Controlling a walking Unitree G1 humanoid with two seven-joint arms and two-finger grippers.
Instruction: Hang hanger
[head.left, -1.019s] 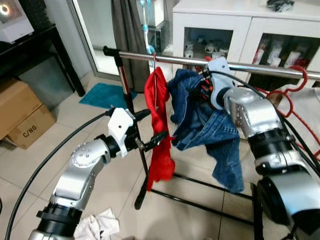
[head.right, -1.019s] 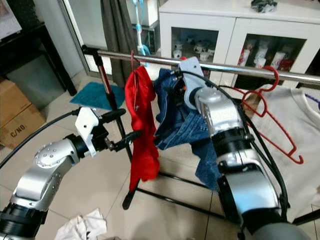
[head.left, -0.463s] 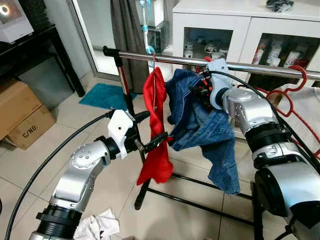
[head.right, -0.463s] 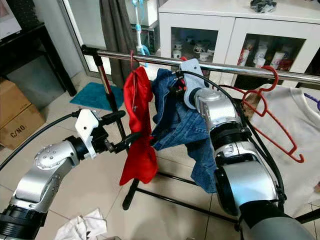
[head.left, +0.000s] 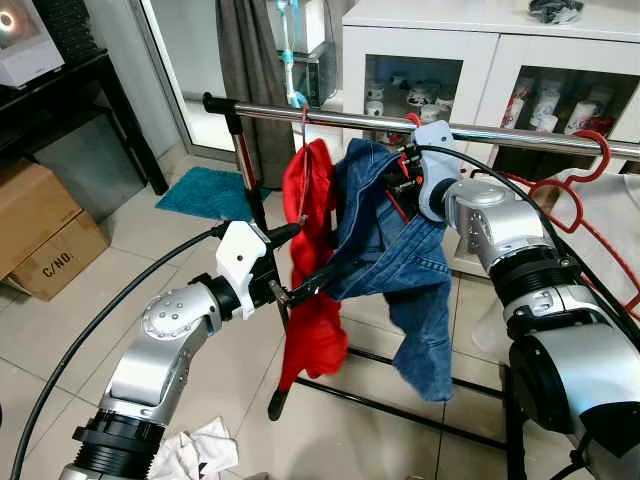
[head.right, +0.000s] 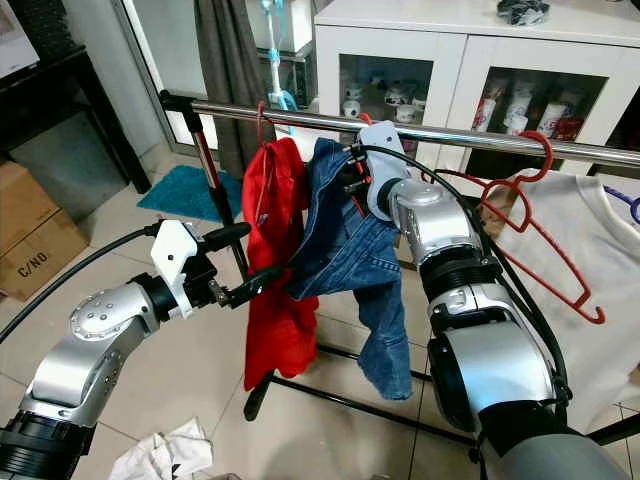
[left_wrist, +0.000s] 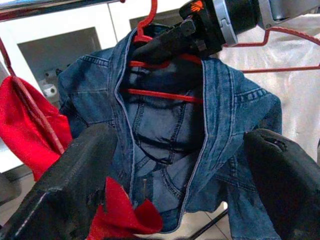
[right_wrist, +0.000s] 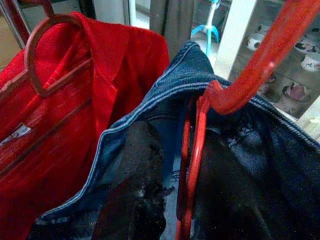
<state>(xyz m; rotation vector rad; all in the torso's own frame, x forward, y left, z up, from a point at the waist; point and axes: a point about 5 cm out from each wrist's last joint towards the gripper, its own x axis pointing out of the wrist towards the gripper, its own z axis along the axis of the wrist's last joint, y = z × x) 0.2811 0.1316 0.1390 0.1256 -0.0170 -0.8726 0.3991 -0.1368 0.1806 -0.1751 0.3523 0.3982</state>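
Note:
A denim jacket (head.left: 400, 260) hangs on a red hanger (left_wrist: 160, 65) just under the steel rail (head.left: 520, 135). My right gripper (head.left: 402, 182) is shut on the hanger's neck, and its black fingers (right_wrist: 135, 185) flank the red wire. The hook (right_wrist: 235, 85) reaches up to the rail; I cannot tell whether it rests on it. A red garment (head.left: 312, 200) on its own hanger hangs from the rail just left of the jacket. My left gripper (head.left: 305, 258) is open at the jacket's lower left edge, against the red garment.
Empty red hangers (head.left: 570, 190) and a white garment (head.left: 610, 220) hang further right on the rail. Behind it stands a white cabinet (head.left: 480, 60). The rack's base bar (head.left: 400, 410) crosses the tiles. A cardboard box (head.left: 40, 230) sits left, and a white cloth (head.left: 200, 450) lies on the floor.
The denim jacket has swung left against the red garment and its hem has dropped slightly. The red garment swayed out and back. Both arms have stayed almost in place.

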